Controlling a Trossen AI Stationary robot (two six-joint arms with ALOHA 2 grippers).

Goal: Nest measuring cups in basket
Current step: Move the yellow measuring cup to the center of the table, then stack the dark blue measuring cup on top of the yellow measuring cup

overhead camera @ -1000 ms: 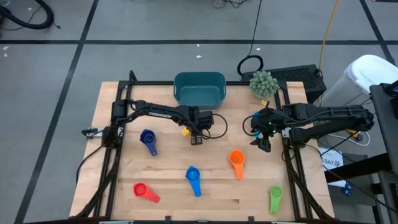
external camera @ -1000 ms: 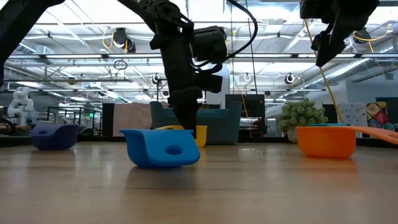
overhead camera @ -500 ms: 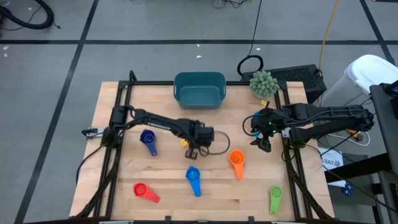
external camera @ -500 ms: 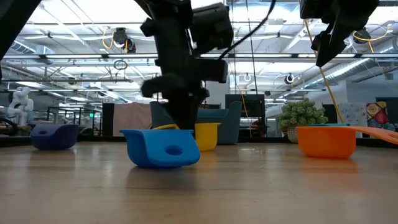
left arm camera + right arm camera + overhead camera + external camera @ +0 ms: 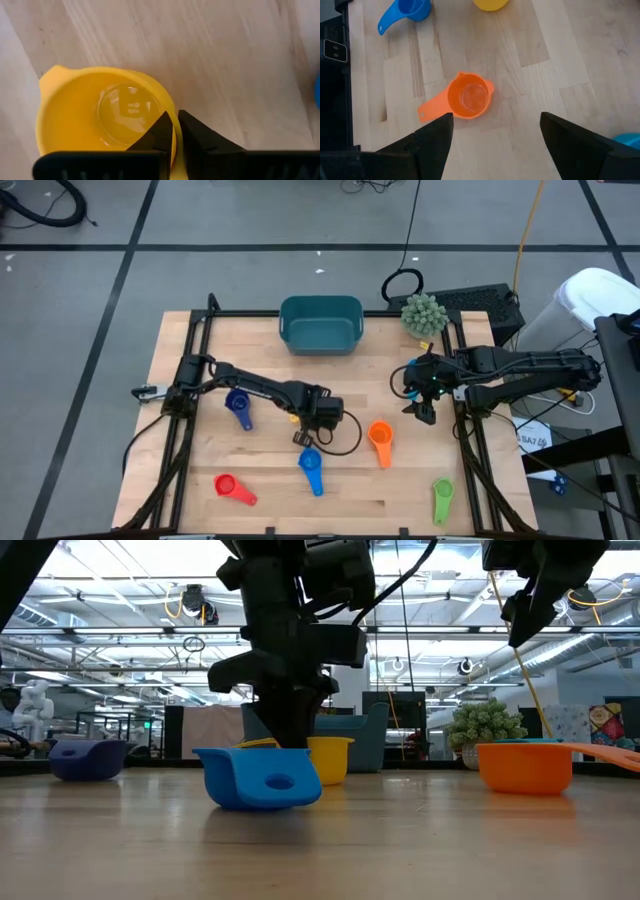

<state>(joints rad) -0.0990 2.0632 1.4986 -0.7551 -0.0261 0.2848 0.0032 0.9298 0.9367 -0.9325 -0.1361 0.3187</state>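
Observation:
My left gripper (image 5: 302, 432) points down at mid-table, shut on the yellow measuring cup (image 5: 105, 112), just beyond the light blue cup (image 5: 310, 464). The yellow cup (image 5: 328, 760) shows behind the light blue one (image 5: 262, 778) in the low view. The dark blue cup (image 5: 238, 406), red cup (image 5: 231, 488), orange cup (image 5: 380, 438) and green cup (image 5: 442, 498) lie apart on the table. The teal basket (image 5: 320, 323) stands at the far edge. My right gripper (image 5: 495, 145) hangs open above the table, right of the orange cup (image 5: 467, 97). My left gripper pinches the yellow cup's rim (image 5: 173, 134), one finger (image 5: 161, 134) inside the bowl and the other finger (image 5: 197, 137) outside, coming from above. The cup stays upright, mouth up. Whether its base is on the table, I cannot tell.
A spiky green plant ball (image 5: 423, 313) sits at the far right corner beside the basket. Black frame rails run along the table's left and right sides. Bare wood lies between the cups and in front of the basket.
My left gripper has moved from just in front of the basket toward the table's near edge, taking the yellow cup along upright, and now stands right beside the light blue cup. It has closed further on the cup.

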